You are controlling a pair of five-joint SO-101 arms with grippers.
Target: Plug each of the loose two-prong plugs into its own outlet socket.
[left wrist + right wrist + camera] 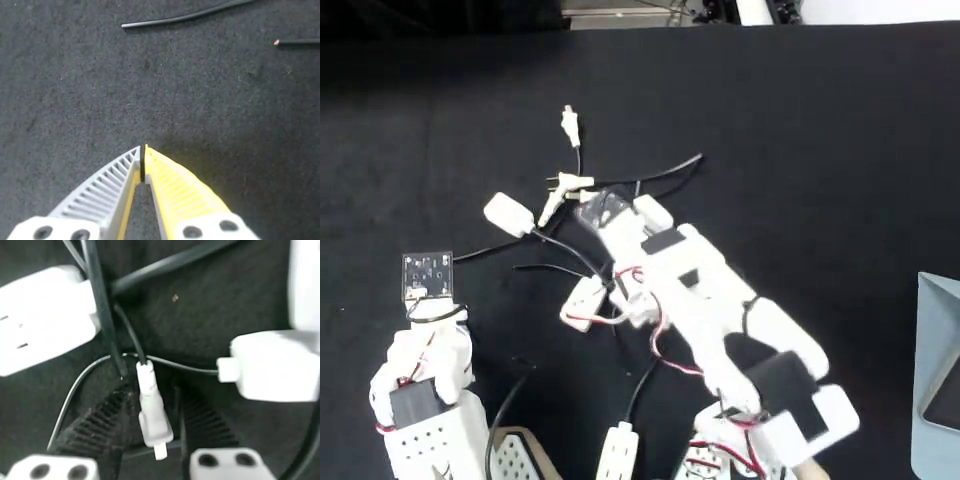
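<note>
The right gripper (603, 212) straddles a loose two-prong plug (152, 410) mid-table.
High view: outlet socket (508, 213) just left of it. Left wrist view: left gripper (143, 155) clenched, empty. Right wrist view: fingers (100, 425) spread around the plug; closing may snag the black cord (102, 315).

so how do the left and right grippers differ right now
The left gripper is shut and empty; the right gripper sits around a white plug, though a firm grip cannot be confirmed. The left gripper hangs over bare black table; the right gripper is in among black cords, beside an outlet socket. Both point down at the table.
</note>
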